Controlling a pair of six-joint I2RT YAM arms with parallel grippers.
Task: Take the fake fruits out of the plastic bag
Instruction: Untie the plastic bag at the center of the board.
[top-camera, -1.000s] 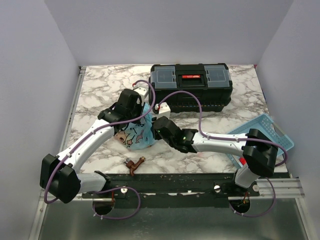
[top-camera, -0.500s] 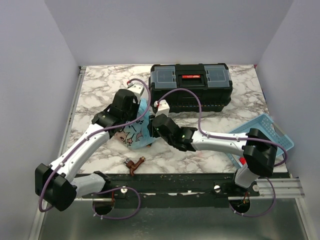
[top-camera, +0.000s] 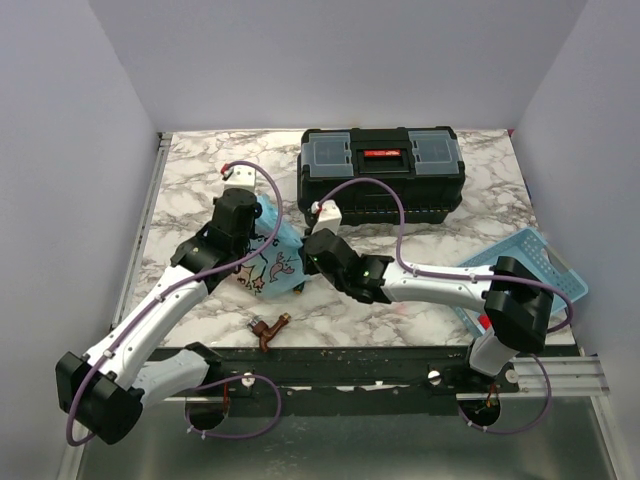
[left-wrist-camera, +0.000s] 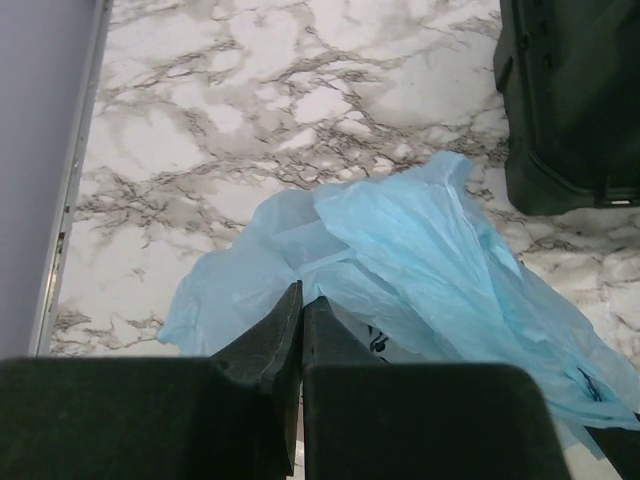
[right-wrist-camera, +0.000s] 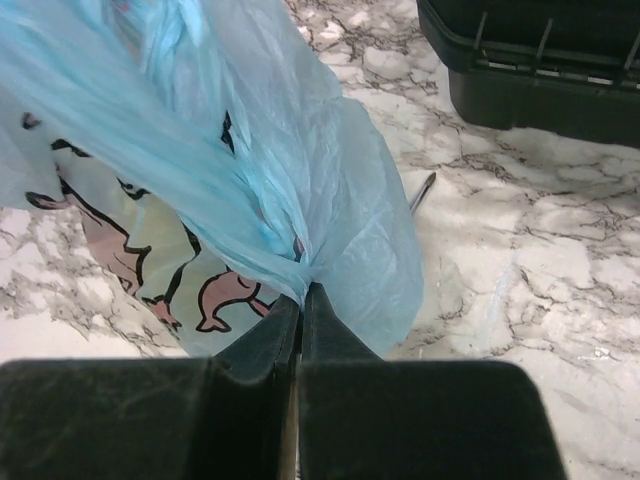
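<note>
The plastic bag (top-camera: 276, 262), light blue with pink cartoon animals, lies on the marble table between my two grippers. It shows as crumpled film in the left wrist view (left-wrist-camera: 420, 240) and as a bulging printed side in the right wrist view (right-wrist-camera: 250, 160). My left gripper (top-camera: 259, 213) is shut, with the bag's far upper edge at its tips (left-wrist-camera: 301, 298). My right gripper (top-camera: 307, 265) is shut on a gathered twist of the bag's right side (right-wrist-camera: 301, 290). The film is stretched between them. The fake fruits are hidden inside the bag.
A black toolbox (top-camera: 380, 185) stands just behind the bag and close to both wrists; it also shows in the left wrist view (left-wrist-camera: 575, 100) and the right wrist view (right-wrist-camera: 540, 60). A light-blue basket (top-camera: 535, 262) sits at the right edge. A small brown object (top-camera: 268, 328) lies near the front edge.
My left arm has swung left and back, drawing the bag's upper edge out toward the far left. The bag now looks flatter and more stretched. The right gripper has barely moved.
</note>
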